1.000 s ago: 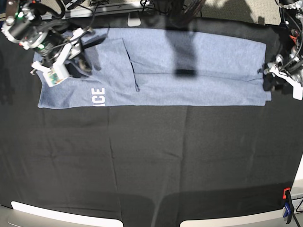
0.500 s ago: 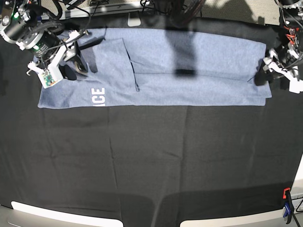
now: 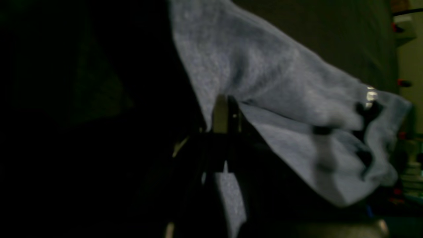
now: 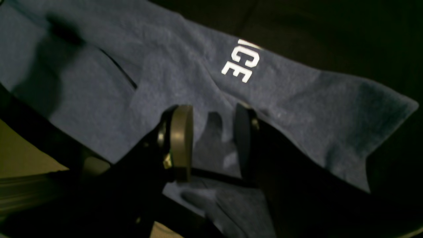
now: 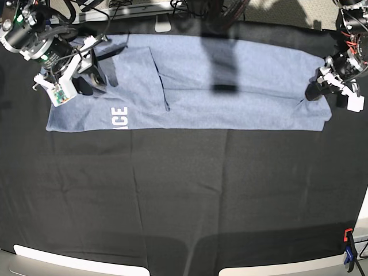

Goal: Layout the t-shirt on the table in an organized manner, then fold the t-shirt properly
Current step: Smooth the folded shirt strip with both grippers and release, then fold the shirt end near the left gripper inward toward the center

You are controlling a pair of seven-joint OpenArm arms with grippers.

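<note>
Black wrinkled cloth covers the table, and the t-shirt is laid along its far part as a long band, already folded lengthwise, with the white letters "ACE" showing near one end.

Left gripper: positioned at the shirt end away from the lettering. In the left wrist view the jaws are seen closed on a pinch of the blue-grey fabric, which drapes up and away from the fingertips. The hem corner is judged to be held so that this end can be tidied.

Right gripper: positioned over the lettered end. In the right wrist view the pads are seen parted, with fabric lying flat between and beyond them; nothing is gripped. The lettering lies just ahead of the fingers. This arm is judged to be poised to move away off the shirt.
</note>
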